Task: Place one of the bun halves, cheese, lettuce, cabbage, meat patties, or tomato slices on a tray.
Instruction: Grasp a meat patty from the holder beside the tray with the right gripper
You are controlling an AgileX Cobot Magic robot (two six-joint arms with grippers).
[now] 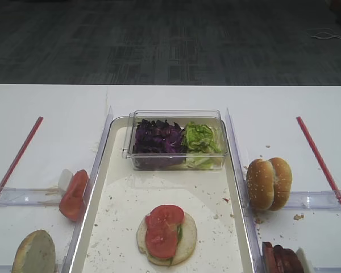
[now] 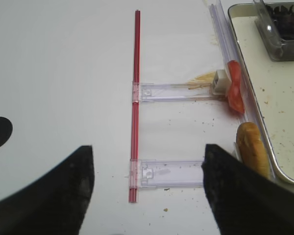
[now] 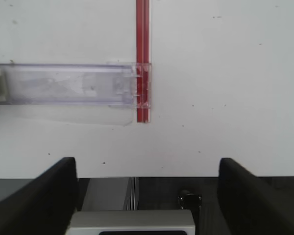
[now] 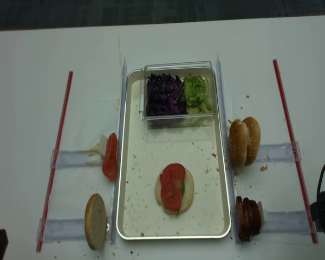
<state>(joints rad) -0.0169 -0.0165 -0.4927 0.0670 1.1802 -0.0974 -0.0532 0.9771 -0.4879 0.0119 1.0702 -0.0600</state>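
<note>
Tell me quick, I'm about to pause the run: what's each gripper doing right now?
Left gripper: open, holding nothing, above the bare table.
Right gripper: open, holding nothing, near the table's edge.

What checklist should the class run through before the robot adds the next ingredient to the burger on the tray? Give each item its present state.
1. Right gripper open and holding nothing: ok.
2. Left gripper open and holding nothing: ok.
3. Bun half lies flat on the tray, tomato slices on top: ok.
4. Meat patties stand in their rack right of the tray: ok.
5. Sesame bun halves stand beside the tray: ok.
6. Cheese available: cannot tell, none seen.
</note>
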